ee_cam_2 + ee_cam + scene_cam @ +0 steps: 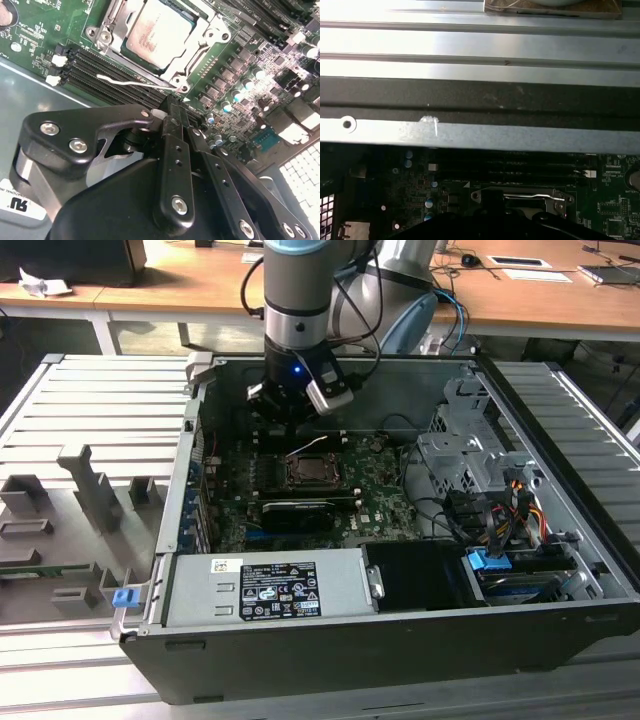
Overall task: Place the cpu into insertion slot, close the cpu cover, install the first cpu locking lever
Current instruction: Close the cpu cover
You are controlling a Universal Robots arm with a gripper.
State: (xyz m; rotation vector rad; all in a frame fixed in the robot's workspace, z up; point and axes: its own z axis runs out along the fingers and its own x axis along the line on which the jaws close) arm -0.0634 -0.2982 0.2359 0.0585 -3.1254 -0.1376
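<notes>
The cpu point(159, 31), a tan-silver square, lies in the insertion slot point(309, 473) on the green board. The silvery cpu cover point(206, 41) lies flat around it, framing its face. A thin locking lever point(131, 82) stands free of the socket and slants out over the black memory slots; it shows as a pale wire point(311, 446) in the exterior view. My gripper point(172, 114) hangs just beyond the socket's lever side, fingers together and nothing between them. In the first wrist view a second lever point(527, 195) lies along the socket's edge.
The open computer case point(330, 364) walls the board on all sides. A long black card point(298, 511) sits in front of the socket. Drive cage and cables point(480, 490) fill the exterior view's right. A grey power supply point(270, 585) spans the front.
</notes>
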